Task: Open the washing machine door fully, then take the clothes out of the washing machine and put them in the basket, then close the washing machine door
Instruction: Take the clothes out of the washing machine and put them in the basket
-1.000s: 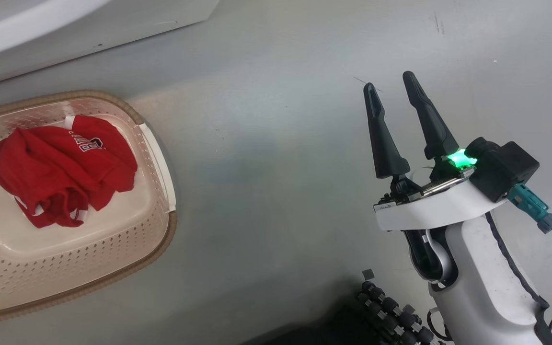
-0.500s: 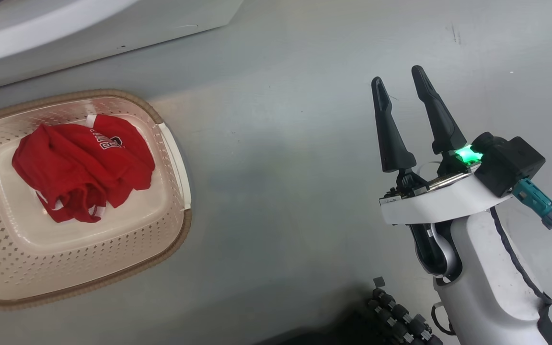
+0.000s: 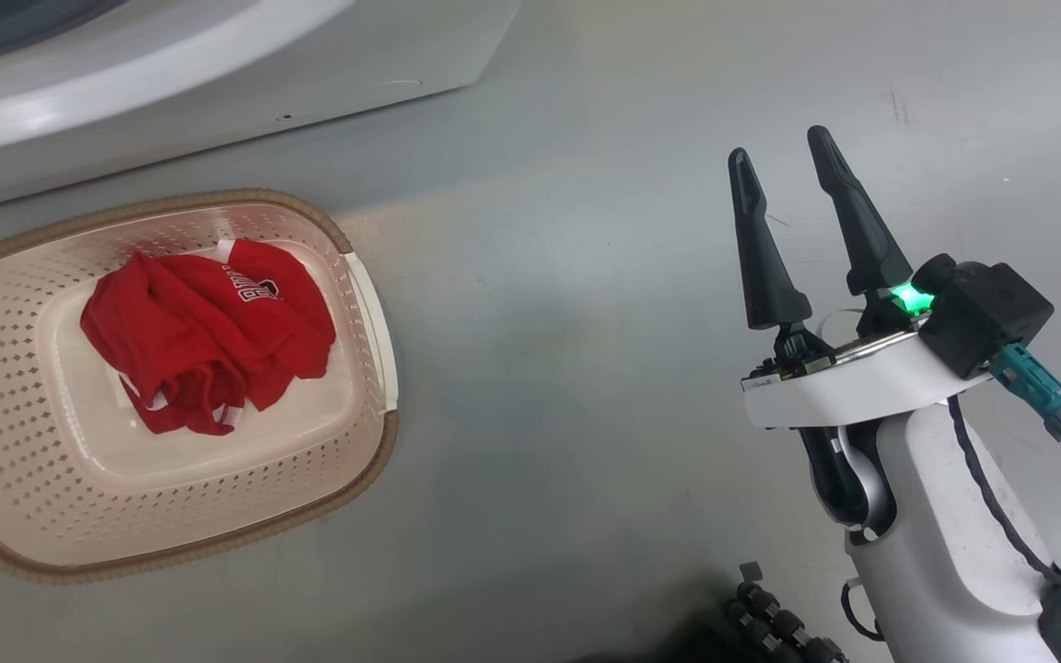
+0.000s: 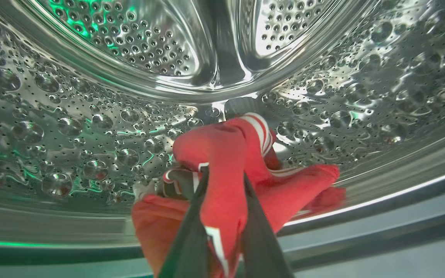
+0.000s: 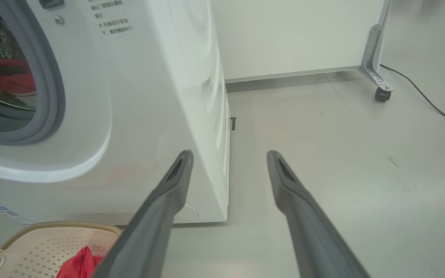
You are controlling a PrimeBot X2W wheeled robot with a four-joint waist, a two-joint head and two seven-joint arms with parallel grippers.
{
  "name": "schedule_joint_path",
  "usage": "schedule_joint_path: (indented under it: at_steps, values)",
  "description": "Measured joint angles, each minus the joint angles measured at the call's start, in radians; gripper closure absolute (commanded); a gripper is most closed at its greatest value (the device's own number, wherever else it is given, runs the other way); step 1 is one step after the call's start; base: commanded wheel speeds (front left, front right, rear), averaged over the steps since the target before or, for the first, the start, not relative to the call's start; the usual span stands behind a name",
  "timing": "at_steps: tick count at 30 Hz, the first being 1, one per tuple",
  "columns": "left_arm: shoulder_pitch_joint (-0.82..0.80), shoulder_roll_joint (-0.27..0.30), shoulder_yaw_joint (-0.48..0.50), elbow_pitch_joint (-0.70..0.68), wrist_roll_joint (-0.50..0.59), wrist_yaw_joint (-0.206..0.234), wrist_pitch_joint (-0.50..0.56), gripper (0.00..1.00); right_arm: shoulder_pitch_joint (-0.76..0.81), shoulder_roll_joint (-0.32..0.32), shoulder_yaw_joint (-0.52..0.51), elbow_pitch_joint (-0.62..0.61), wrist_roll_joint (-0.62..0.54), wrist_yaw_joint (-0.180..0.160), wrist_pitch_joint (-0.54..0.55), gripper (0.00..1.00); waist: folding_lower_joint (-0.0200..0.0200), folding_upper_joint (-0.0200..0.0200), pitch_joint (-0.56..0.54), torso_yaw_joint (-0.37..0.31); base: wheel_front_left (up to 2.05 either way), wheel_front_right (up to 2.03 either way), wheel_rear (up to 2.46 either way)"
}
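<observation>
Clothes in the drum [image 4: 214, 150]: red fabric with white stripes, low on the steel drum [image 4: 72, 116] close to its front lip, one fold standing up between the two dark fingers
Left gripper [image 4: 225, 174]: closed tight on that fold; it bites only a thin ridge of cloth, and the rest of the bundle lies loose around it
Slip risk: so narrow a bite may let the cloth slide out once the bundle's weight comes onto it, most likely as it lifts off the drum wall
Snag risk: loose parts spread toward the lip; dragged over it and the grey gasket [image 5: 52, 100], they could catch and pull the fold free, or drop to the floor [image 3: 540, 387] short of the basket
Clothes in the basket [image 3: 208, 341]: one red piece lies in the middle of the basket floor, with room around it for more
Basket [image 3: 374, 460]: on the floor just in front of the washing machine [image 3: 171, 101]; a carry that swings wide could leave cloth draped over the brown rim
Right gripper [image 3: 777, 145]: fingers spread wide, holding nothing, over bare floor well apart from the basket; unlikely to collide, but too far off to catch a dropped piece
Washing machine door: closing is not yet done; any cloth left across the lip would be trapped by it
</observation>
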Motion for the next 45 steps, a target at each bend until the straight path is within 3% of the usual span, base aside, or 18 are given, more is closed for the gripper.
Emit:
schedule_joint_path:
  at_steps: [24, 35, 45]
  values:
    - [0.355, -0.169, 0.026, -0.114, -0.029, -0.007, -0.455, 1.00, 0.094, -0.001, -0.042, 0.039, -0.069, 0.010, 0.000, 0.00, 0.0000, 0.0000, -0.194, 0.088, 0.00, 0.00, 0.00]
    - [0.519, -0.225, 0.013, -0.168, -0.035, 0.003, -0.575, 1.00, 0.161, -0.001, -0.052, 0.056, -0.088, 0.010, 0.000, 0.00, 0.0000, 0.0000, -0.309, 0.126, 0.00, 0.00, 0.00]
    - [0.611, -0.244, -0.017, -0.235, -0.017, 0.008, -0.610, 1.00, 0.218, -0.001, -0.055, 0.066, -0.093, 0.010, 0.000, 0.00, -0.0001, 0.0000, -0.397, 0.162, 0.00, 0.00, 0.00]
